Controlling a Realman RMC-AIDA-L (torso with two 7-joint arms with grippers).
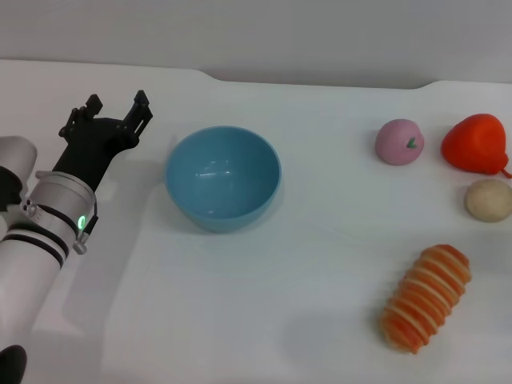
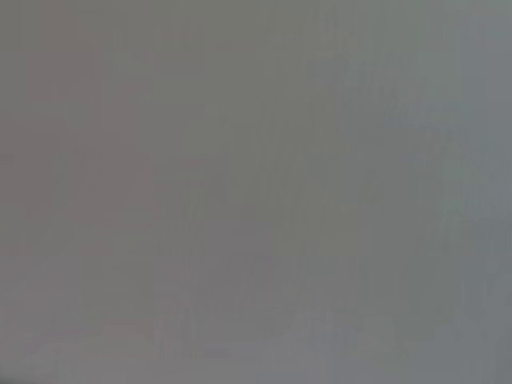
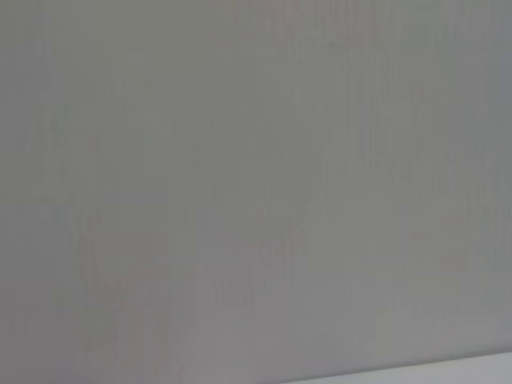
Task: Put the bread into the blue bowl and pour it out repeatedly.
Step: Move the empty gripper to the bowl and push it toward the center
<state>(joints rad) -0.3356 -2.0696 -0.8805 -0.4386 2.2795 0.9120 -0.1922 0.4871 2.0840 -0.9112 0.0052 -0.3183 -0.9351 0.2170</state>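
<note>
Nearest the robot, the orange-tan ridged toy bread [image 1: 426,299] lies on the white counter [image 1: 264,312], off to the right. Further back, the glossy light-blue plastic bowl [image 1: 223,178] sits upright with nothing in it. The left gripper [image 1: 118,106] hovers just beside its left rim, jaws apart, holding nothing. Farthest right are a beige ball [image 1: 489,199], a pink fruit [image 1: 399,142] and a red one [image 1: 477,143].

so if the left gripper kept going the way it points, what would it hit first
Probably nothing: the left gripper, jaws open, points toward the table's far edge, passing left of the blue bowl, though depth is unclear.
</note>
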